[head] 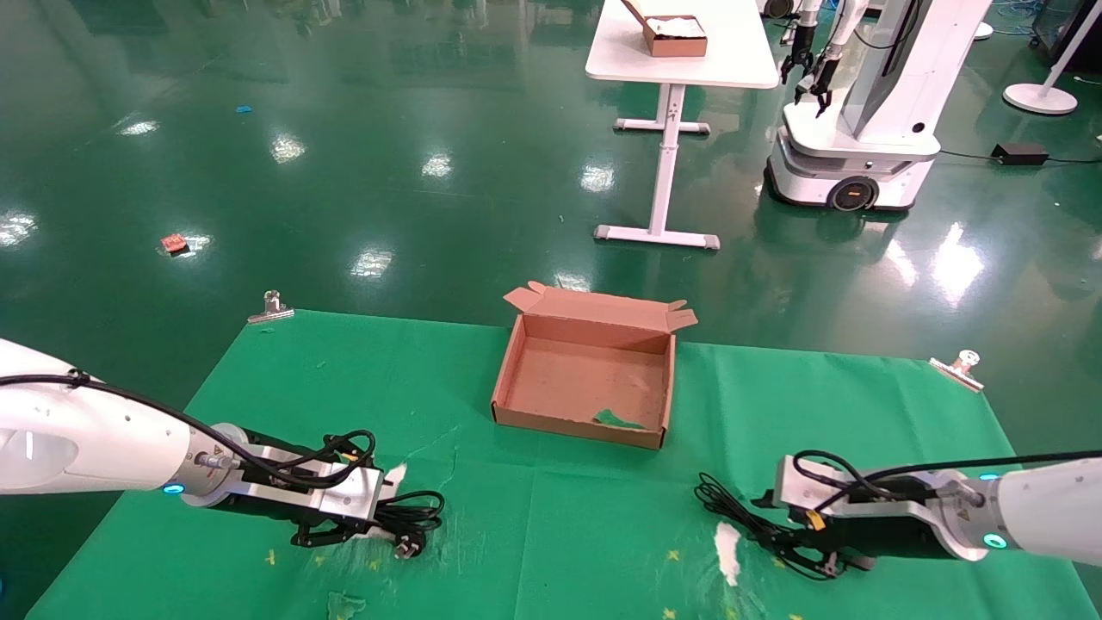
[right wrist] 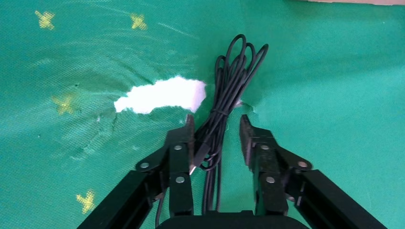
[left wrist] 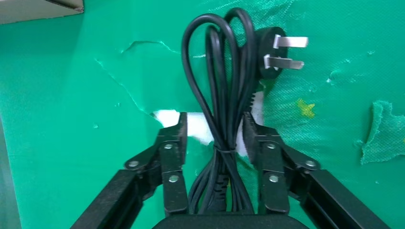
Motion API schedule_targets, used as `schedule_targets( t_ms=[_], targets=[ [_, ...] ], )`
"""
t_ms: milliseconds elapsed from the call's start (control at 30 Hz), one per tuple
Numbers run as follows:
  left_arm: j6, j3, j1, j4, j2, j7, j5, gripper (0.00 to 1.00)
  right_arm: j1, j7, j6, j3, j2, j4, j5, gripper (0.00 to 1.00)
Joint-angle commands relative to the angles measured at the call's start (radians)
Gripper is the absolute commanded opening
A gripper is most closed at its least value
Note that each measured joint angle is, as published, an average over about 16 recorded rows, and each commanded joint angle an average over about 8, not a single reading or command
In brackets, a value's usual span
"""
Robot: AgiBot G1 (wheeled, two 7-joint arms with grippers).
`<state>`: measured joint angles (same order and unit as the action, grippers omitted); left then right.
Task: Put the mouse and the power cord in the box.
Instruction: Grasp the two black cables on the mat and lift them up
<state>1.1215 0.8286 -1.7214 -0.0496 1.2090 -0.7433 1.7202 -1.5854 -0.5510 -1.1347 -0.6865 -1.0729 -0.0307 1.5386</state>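
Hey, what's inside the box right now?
The box holds neither cord nor mouse; only a scrap of green cloth shows at its near wall. That near wall hides a thin strip of the floor behind it.

You had one box (head: 585, 379), one power cord (head: 411, 517), one bundled mouse cable (head: 732, 508), two grippers and two clips on the surface.

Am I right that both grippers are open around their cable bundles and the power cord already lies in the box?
Not quite: the power cord lies on the cloth between the left gripper's open jaws, per the left wrist view. The box is empty; the right gripper is open too.
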Motion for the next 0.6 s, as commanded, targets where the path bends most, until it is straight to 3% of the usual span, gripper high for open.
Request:
schedule_targets(
  t_ms=[33,600],
  targets=[
    [0.0,0.0,0.0,0.0,0.0,0.0,0.0,0.0,0.0,0.0,0.0,0.0,0.0,0.0,0.0,0.0],
    [0.019,-0.009,-0.014,-0.001,-0.013,0.005,-0.013,0.0,-0.013,-0.007,-0.015,0.003,0.007,-0.012,-0.006,0.0]
  ],
)
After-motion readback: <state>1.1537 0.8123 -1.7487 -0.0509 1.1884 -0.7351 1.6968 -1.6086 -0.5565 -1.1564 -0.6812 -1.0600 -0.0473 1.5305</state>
